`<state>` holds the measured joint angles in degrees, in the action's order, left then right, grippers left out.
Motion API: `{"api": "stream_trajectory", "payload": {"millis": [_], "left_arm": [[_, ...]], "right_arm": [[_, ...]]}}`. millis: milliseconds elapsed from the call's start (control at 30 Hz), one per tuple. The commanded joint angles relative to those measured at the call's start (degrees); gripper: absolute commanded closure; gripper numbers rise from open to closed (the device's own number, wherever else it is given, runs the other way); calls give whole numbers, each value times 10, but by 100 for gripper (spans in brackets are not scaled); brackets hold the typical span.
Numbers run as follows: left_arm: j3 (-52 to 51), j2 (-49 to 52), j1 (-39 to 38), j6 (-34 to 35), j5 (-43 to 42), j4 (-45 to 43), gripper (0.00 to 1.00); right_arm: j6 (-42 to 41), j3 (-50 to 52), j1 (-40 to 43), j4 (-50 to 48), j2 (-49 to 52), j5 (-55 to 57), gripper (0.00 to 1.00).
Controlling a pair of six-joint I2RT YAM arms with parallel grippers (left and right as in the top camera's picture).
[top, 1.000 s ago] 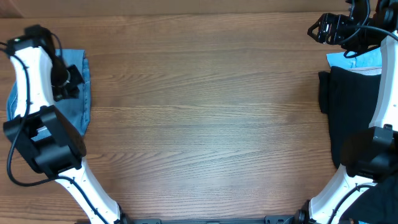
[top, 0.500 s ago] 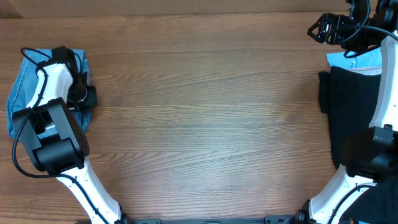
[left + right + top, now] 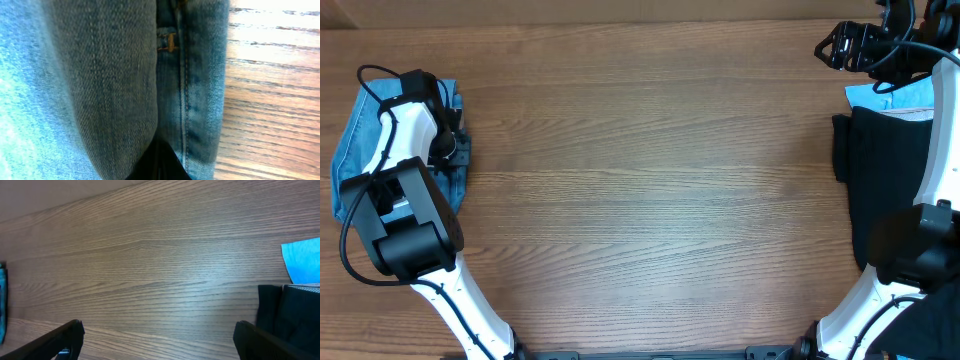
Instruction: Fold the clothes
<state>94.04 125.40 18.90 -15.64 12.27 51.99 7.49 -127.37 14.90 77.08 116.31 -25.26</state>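
The clothes, a folded pair of light blue jeans [image 3: 355, 150], lie at the table's far left edge. My left gripper [image 3: 455, 150] sits at their right edge, low on the cloth. In the left wrist view the denim [image 3: 100, 85] with a stitched seam fills the left two thirds. The dark shut left gripper [image 3: 159, 165] is tucked between its folds, and whether any cloth is pinched does not show. My right gripper [image 3: 840, 45] hovers at the far right corner. It is open, its fingers [image 3: 65, 340] wide apart over bare wood with nothing between them.
A black garment [image 3: 890, 170] lies along the right edge with a light blue piece [image 3: 910, 97] behind it; both show in the right wrist view, black garment [image 3: 300, 315] and light blue piece [image 3: 302, 260]. Wooden tabletop [image 3: 650, 190] spans the middle.
My left wrist moved down onto the jeans at their right edge. The right arm has not moved.
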Motion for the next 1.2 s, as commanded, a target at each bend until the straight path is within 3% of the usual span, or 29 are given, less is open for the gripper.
{"api": "stream_trajectory", "payload": {"millis": [0,133,333,433,533,633,1167], "left_arm": [[-1,-6,17,-22,17,-13,96],[-1,-6,35,-22,16,-26,96],[9,-6,35,-23,-76,-35,96],[64,-7,15,-17,-138,-9,96],[105,-7,-2,21,-136,1,90],[100,-2,-8,42,-136,-17,96],[99,55,-9,45,-104,-80,96]], "right_arm": [[0,-2,0,-3,-2,0,0],[0,-2,0,-3,-2,0,0],[0,-2,0,-3,-2,0,0],[0,-2,0,-3,-2,0,0],[1,-2,0,-3,-2,0,0],[1,-2,0,-3,-2,0,0],[1,-2,0,-3,-2,0,0]]}}
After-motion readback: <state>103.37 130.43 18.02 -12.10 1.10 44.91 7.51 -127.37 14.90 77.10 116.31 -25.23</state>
